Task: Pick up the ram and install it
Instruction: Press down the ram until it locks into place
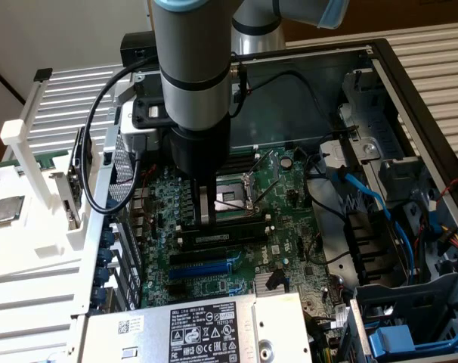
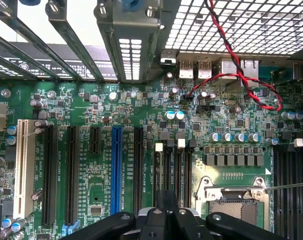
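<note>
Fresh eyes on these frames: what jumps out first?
The grey cylindrical robot arm plunging into the open computer case, its black gripper shut and down at the long dark memory stick lying in the slots beside the bare CPU socket. Next, the green motherboard's bright blue expansion slot among black ones, and the blue cables on the exterior view's right.

A robotics lab or computer-assembly test bench: an opened desktop computer case [image 1: 410, 98] lies on its side with its green motherboard [image 1: 244, 227] bared, a grey robot arm [image 1: 191, 68] reaches into it, and white plastic part holders [image 1: 40, 219] stand beside it on the exterior view's left.
</note>
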### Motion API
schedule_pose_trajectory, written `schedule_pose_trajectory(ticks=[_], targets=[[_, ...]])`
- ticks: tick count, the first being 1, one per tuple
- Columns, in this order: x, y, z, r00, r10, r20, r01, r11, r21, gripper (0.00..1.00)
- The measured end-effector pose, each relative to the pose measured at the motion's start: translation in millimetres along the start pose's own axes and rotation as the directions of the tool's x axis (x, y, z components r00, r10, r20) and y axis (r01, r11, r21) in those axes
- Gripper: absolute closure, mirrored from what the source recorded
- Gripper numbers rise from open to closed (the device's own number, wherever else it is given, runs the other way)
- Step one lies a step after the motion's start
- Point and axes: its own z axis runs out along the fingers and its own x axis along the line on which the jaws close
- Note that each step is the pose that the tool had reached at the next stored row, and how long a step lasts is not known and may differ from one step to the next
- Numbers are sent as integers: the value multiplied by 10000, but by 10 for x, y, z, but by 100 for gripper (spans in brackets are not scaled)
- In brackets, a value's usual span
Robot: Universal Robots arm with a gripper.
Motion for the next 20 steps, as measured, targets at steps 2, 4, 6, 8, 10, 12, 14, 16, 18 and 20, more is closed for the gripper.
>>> schedule_pose_trajectory(ticks=[2,4,6,8,10,12,14,16,18,20], targets=[[0,0,2,10000,-1,0,1,10000,0,90],[1,0,6,10000,0,0,0,10000,0,90],[1,-1,9,10000,0,0,0,10000,0,90],[1,-1,9,10000,0,1,0,10000,1,90],[1,0,9,10000,0,1,0,10000,0,90],[1,-1,9,10000,0,2,0,10000,1,90],[1,-1,9,10000,0,2,0,10000,1,90],[3,-1,14,10000,-1,9,1,10000,-1,90],[3,-1,18,10000,0,15,0,10000,-1,90],[3,-1,20,10000,-1,21,1,10000,0,90]])
